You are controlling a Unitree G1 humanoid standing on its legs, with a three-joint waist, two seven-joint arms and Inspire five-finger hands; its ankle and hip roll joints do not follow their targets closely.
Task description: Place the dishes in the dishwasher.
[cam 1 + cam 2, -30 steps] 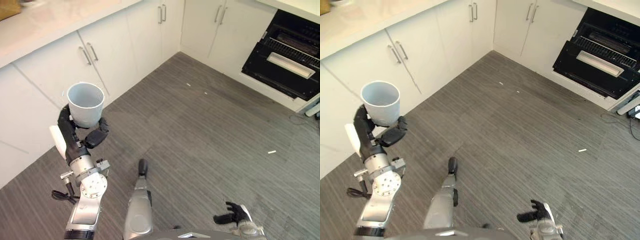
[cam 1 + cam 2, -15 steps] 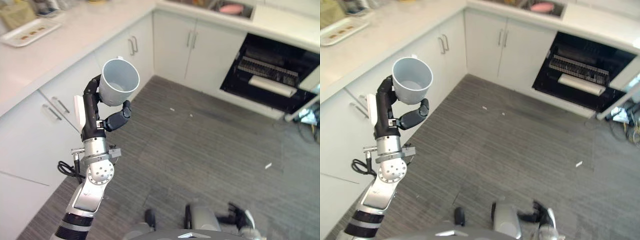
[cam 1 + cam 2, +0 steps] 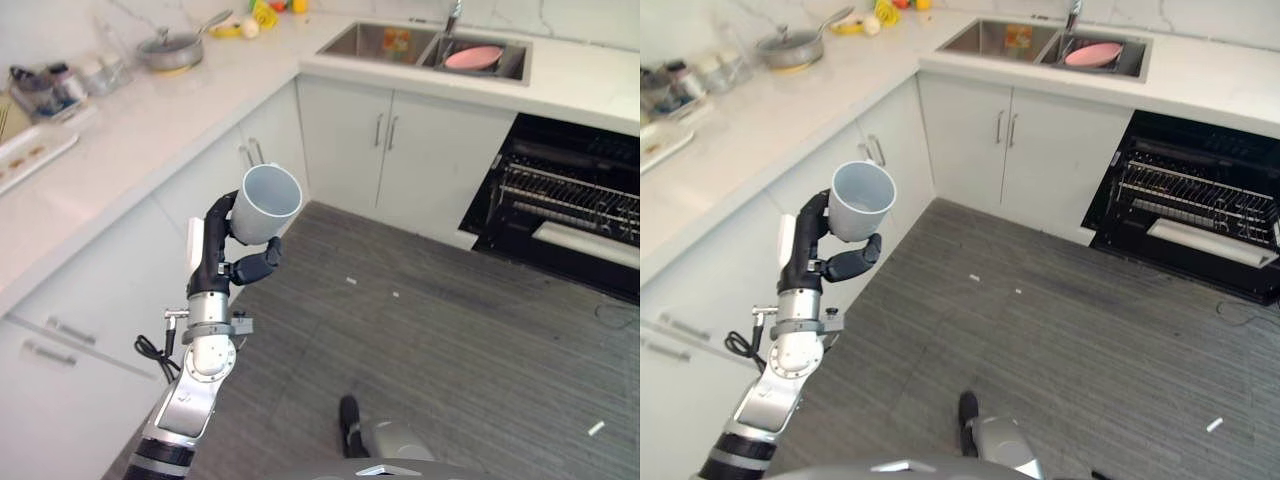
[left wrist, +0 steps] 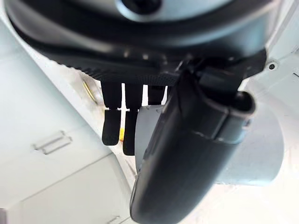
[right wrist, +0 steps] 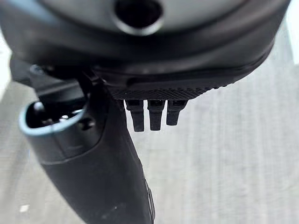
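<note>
The left robot hand (image 3: 232,262) is raised in front of the white cabinets; its dark fingers (image 3: 216,222) and thumb are curled round a pale blue-grey cup (image 3: 264,204), so the cup is gripped and held in the air, well above the grey floor (image 3: 440,340); the cup is plain, with a smooth wall and a round open mouth that tilts up and toward the dishwasher side; its inside looks empty; no print or label can be read on it; in the left wrist view the thumb (image 4: 187,154) lies across the cup's wall (image 4: 261,154) and hides much of it, and the fingertips show behind it.

The right robot hand (image 5: 103,154) shows in its own wrist view above the floor; its fingers (image 5: 152,114) look curled in with nothing between them, but their tips are cut short in that view.

Further out, the dishwasher (image 3: 1200,215) stands open under the tabletop (image 3: 150,110), with a dark inside and a wire rack (image 3: 1200,195); its right side is cut off by the frame; in the sink (image 3: 430,50) lies a pink dish (image 3: 474,57); on the tabletop stand a pan (image 3: 172,50), some yellow things (image 3: 255,18) too small to tell, and a white tray (image 3: 30,160) that is partly cut off.
</note>
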